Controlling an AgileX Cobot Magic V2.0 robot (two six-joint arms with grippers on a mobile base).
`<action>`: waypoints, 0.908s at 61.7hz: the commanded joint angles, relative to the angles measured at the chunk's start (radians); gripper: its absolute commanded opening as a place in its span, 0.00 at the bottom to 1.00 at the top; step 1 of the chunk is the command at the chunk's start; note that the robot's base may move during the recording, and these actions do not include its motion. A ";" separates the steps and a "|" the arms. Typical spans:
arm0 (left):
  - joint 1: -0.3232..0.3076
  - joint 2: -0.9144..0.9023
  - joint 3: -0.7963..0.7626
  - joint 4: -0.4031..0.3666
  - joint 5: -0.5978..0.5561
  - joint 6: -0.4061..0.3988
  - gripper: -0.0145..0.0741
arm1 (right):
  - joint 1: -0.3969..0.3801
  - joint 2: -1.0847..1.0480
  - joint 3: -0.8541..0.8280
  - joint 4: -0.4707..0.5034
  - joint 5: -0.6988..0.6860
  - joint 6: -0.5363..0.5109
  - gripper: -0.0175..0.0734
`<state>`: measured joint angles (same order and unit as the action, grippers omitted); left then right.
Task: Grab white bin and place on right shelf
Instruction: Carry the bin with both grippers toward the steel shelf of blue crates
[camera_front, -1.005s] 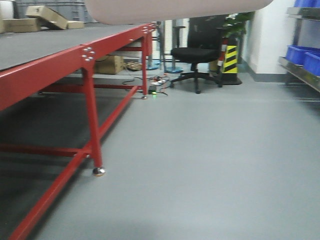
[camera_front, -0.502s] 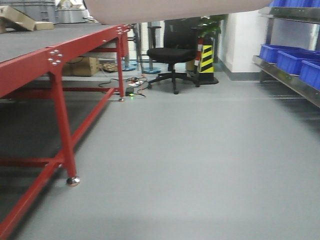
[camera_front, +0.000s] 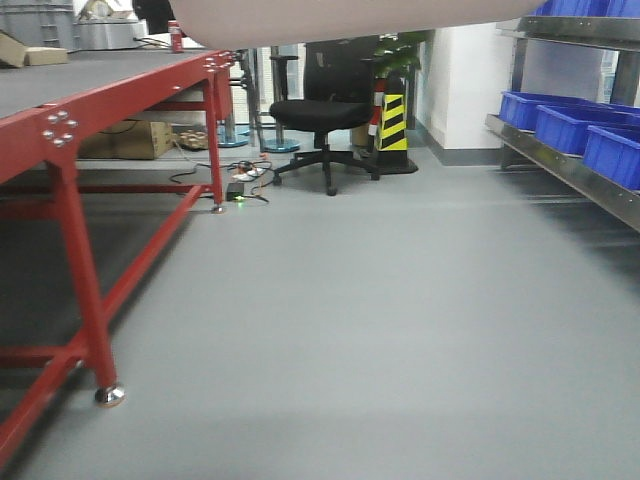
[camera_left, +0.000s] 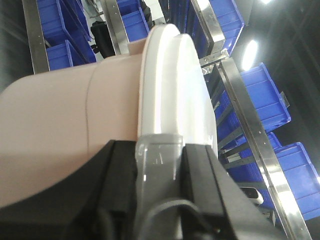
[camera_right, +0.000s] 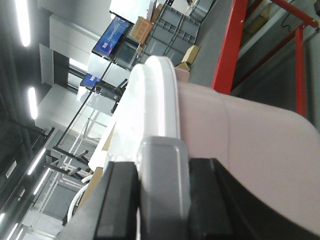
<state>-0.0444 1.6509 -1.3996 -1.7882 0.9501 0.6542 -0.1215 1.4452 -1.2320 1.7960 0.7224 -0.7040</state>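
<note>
Clamping white bin (camera_left: 50, 125) at its rim, both jaws (underside only in front view)

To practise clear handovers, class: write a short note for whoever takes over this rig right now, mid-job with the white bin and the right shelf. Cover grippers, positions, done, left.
Grippers: the left gripper is shut on one end of the white bin at its lid rim, and the right gripper is shut on the other end.
Bin: held in the air between the arms, above the front camera.
Red table: to the left.
Shelf: ahead to the right, with blue bins on it.
Done: bin picked up.
Left: approach the shelf, set the bin down, release.
</note>
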 joint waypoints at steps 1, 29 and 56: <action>-0.065 -0.064 -0.040 -0.135 0.377 0.010 0.02 | 0.053 -0.043 -0.041 0.088 0.253 0.005 0.27; -0.065 -0.064 -0.040 -0.135 0.377 0.010 0.02 | 0.053 -0.043 -0.041 0.088 0.252 0.005 0.27; -0.065 -0.064 -0.040 -0.135 0.377 0.010 0.02 | 0.053 -0.043 -0.041 0.088 0.251 0.005 0.27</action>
<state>-0.0444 1.6509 -1.3996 -1.7857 0.9528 0.6542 -0.1215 1.4452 -1.2342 1.7960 0.7179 -0.7040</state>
